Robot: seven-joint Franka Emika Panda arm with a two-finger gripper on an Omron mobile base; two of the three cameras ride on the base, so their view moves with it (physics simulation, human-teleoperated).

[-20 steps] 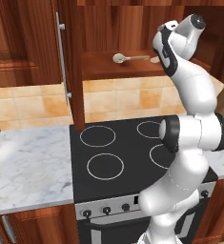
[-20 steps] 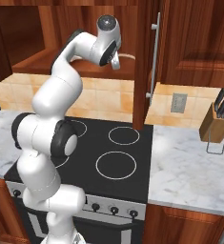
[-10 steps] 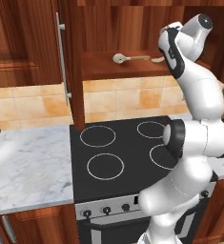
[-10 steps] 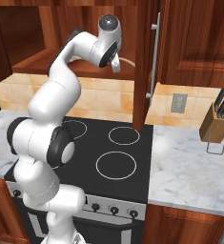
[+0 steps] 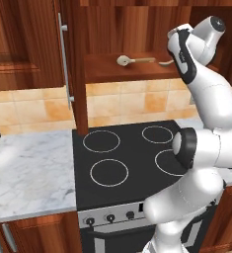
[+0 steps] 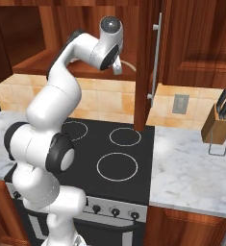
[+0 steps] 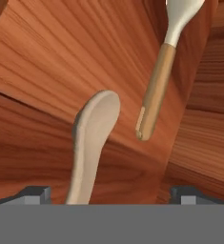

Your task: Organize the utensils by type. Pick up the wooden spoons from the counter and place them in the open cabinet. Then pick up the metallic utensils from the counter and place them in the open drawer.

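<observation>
1. The gripper (image 7: 106, 193), fingers spread wide, hovers over the open cabinet (image 5: 107, 71) shelf.
2. One wooden spoon (image 7: 92, 143) lies between the fingers, untouched.
3. A second spoon (image 5: 133, 61) lies just beyond it, near the shelf's back edge.

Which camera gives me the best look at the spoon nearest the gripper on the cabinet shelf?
The hand view: the pale wooden spoon lies between the open fingertips, beside the second spoon. The left base view shows just one end by the wrist. In the right base view I cannot pick it out.
</observation>
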